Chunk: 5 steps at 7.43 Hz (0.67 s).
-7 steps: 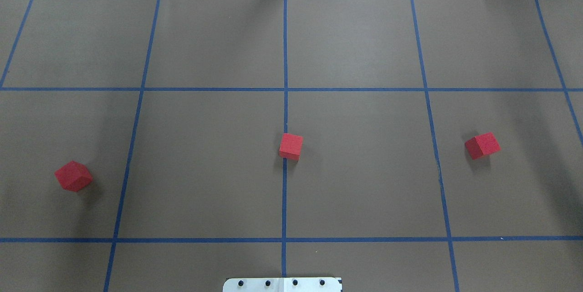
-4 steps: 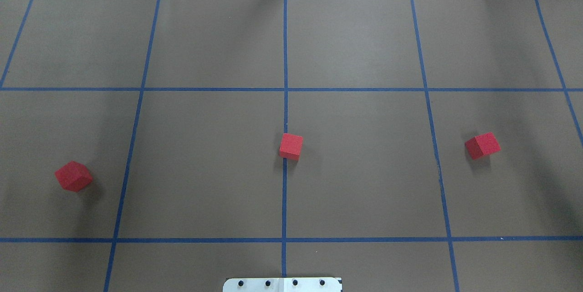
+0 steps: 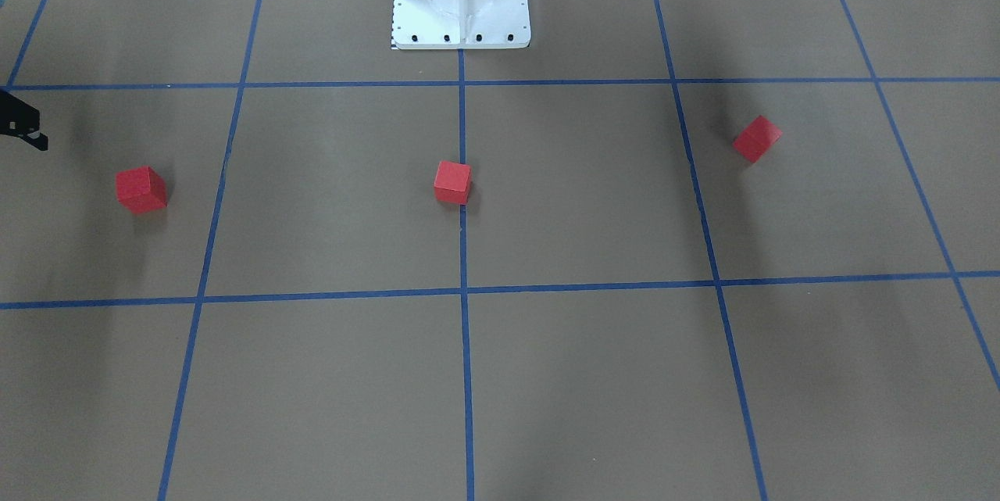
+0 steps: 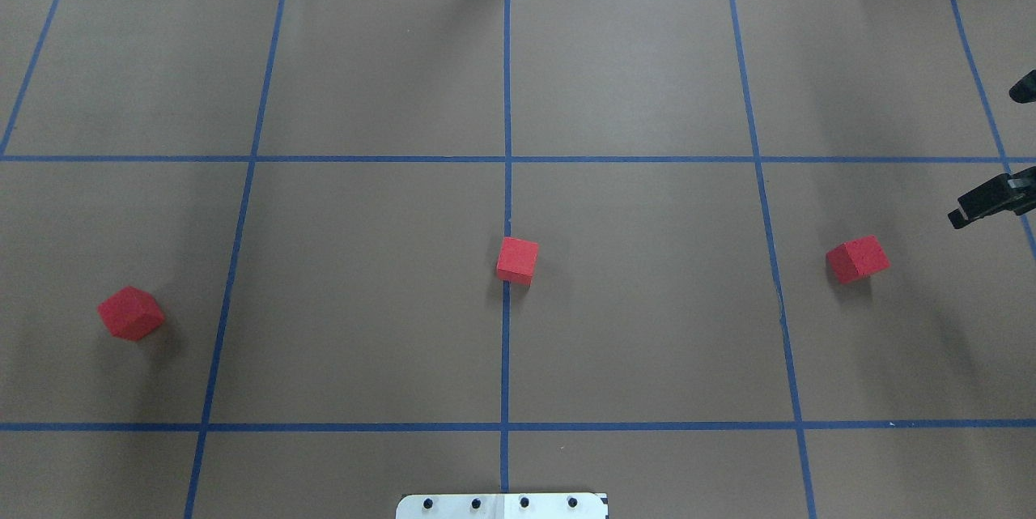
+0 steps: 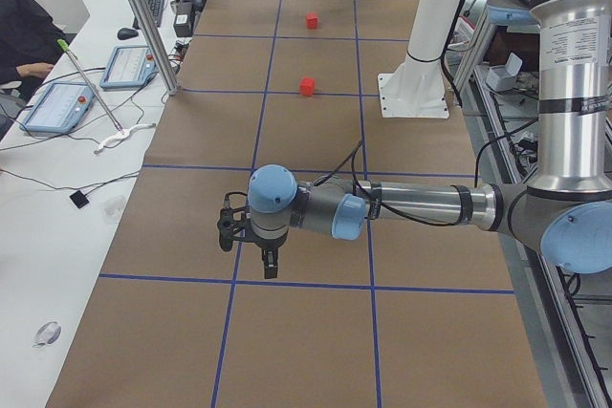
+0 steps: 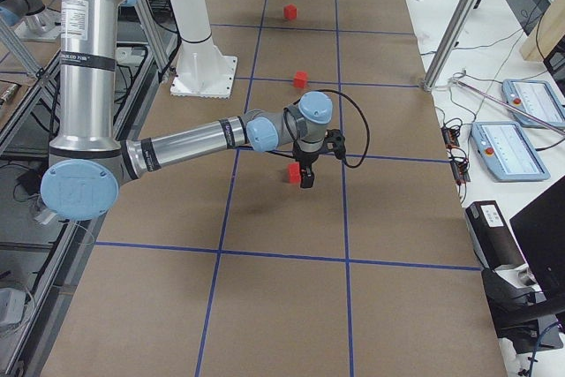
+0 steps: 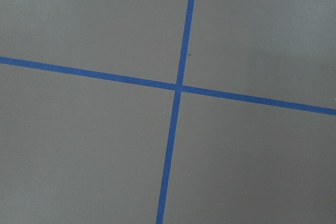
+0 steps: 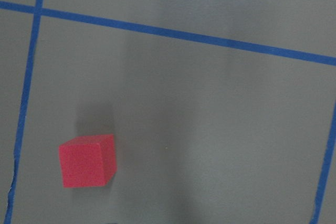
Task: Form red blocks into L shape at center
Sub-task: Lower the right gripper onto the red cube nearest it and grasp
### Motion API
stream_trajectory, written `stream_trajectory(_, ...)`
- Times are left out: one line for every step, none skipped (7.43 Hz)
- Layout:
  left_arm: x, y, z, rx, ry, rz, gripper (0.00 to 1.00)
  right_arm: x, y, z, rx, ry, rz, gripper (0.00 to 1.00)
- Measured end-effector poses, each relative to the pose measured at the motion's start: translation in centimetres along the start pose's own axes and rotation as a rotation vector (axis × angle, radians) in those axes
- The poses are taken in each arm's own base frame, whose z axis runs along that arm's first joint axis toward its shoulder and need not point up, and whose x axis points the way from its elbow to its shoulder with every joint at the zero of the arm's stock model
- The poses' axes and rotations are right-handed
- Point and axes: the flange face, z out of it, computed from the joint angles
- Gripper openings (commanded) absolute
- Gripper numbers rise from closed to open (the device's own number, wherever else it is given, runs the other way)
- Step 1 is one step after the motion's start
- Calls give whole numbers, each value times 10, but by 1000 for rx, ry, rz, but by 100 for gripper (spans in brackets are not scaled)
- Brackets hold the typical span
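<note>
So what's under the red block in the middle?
The middle red block sits on the brown paper, overlapping the blue tape line, which carries on past it both ways. The patch right beneath the block is covered, so it can't be seen.

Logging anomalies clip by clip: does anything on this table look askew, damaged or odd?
Nothing damaged or spilled. The middle red block sits on the center tape line, roughly square to it; the left red block and right red block lie clearly rotated against it.

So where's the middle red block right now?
Overhead, the middle red block sits on the central vertical tape line, between the left red block and the right red block.
</note>
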Motion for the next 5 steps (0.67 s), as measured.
stream_trajectory(2, 0, -1, 3, 1, 3, 100, -26, 0, 16, 7, -6, -9, 93)
stream_trajectory(3, 0, -2, 5, 1, 6, 100, -48, 0, 30, 15, -9, -19, 93)
stream_trajectory(3, 0, -3, 8, 1, 10, 100, -63, 1, 41, 25, -4, -42, 94)
stream_trajectory(4, -1, -4, 13, 2, 15, 100, -75, 3, 53, 30, 18, -69, 98)
stream_trajectory(4, -1, -4, 16, 3, 19, 100, -81, 4, 64, 32, 43, -88, 98)
